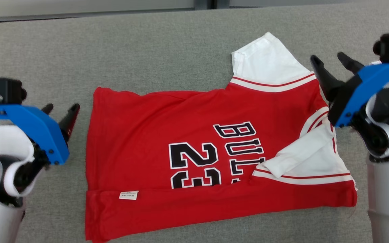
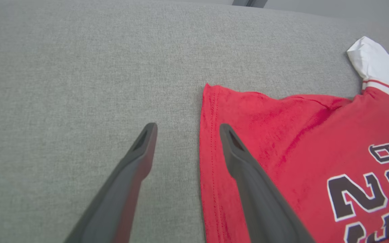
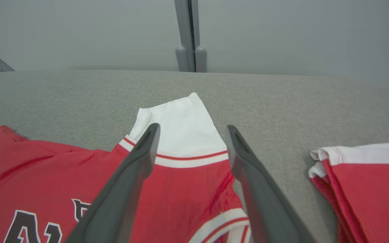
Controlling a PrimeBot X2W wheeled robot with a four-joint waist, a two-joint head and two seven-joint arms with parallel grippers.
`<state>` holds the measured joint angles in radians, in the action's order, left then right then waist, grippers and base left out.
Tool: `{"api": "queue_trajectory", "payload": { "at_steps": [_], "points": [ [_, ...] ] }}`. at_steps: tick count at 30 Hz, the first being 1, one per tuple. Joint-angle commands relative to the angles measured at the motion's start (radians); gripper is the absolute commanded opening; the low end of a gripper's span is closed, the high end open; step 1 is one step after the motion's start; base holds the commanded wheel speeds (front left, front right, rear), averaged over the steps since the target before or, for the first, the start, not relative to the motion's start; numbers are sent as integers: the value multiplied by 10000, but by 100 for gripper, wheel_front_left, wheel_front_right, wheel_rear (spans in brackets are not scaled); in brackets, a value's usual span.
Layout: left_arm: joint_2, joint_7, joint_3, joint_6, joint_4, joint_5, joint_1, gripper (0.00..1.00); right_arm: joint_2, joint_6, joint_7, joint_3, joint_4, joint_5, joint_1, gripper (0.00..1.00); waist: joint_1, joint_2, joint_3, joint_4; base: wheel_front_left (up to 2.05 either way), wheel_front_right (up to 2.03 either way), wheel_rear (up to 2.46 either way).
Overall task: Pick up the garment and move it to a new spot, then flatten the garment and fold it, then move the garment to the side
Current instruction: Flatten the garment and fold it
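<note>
Part-folded on worktop [image 1: 147,50]: red garment [image 1: 147,135]. At its nine o'clock, left gripper [image 1: 61,108], released; at two o'clock, right gripper [image 1: 328,57], released.

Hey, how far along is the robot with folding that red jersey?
Done: the jersey lies spread on the grey table, its near edge folded over with the label showing, and the near white sleeve turned in. In hand: nothing; the left gripper and right gripper sit at either end, fingers spread. Left: the far sleeve sticks out flat, so more folds, then moving it aside.
</note>
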<state>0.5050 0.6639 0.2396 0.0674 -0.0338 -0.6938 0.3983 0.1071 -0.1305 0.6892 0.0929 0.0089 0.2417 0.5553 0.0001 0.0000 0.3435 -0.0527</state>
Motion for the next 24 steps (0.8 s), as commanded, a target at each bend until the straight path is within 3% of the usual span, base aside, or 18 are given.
{"api": "queue_trajectory", "payload": {
  "at_steps": [1, 11, 17, 24],
  "points": [
    [46, 302, -92, -43, -267, -160, 607, 100, 50, -5, -71, -326, 537, 143, 721, 100, -1, 0, 215, -102, 0, 0, 0],
    [3, 1278, -293, 273, -1719, -548, 2441, 100, -170, -5, -1265, -1620, 3169, 522, 2979, 100, -1, 0, 1129, -881, 0, 0, 0],
    [78, 1667, -238, 408, -2234, -637, 2434, 100, -80, -5, -1859, -1945, 4080, 783, 3502, 100, -1, 0, 1335, -1214, 0, 0, 0],
    [-14, 1801, 183, 237, -2323, -524, 1891, 100, 84, -5, -2280, -1926, 4583, 1031, 3643, 100, -1, 0, 1410, -1240, 0, 0, 0]
  ]
}}
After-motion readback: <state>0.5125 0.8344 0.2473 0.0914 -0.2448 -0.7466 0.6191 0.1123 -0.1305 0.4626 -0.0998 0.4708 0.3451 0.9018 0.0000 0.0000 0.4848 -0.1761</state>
